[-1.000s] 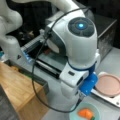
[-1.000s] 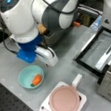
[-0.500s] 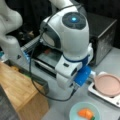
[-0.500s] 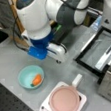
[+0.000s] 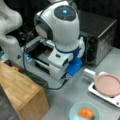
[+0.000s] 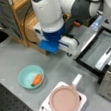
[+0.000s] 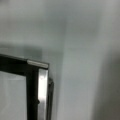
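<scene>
- Oven door lies open and flat at a front view's right, its glass framed in black. The wrist view shows one corner of it at lower left, with a bright metal strip along the frame and bare grey table filling the rest.
- In a front view the toaster oven stands at the far right, half hidden behind the arm.
- The gripper hangs low over the table just beside the door's left edge, under a blue wrist mount. The arm's bulk covers its tips — whether the jaws are wide or narrow I cannot tell, and nothing shows in them.
- A teal bowl sits on the table near and to the left of the gripper, apart from it, with a carrot lying inside. In a front view the same bowl and carrot are at the bottom edge.
- A pink pan rests on a white hob at a front view's bottom, its pale handle pointing toward the door. In a front view the pan is at the right, near the oven.
- A wooden shelf stands at a front view's lower left, and a black cable runs past it to the wrist.
- The arm's white base stands far right, beyond the door.
</scene>
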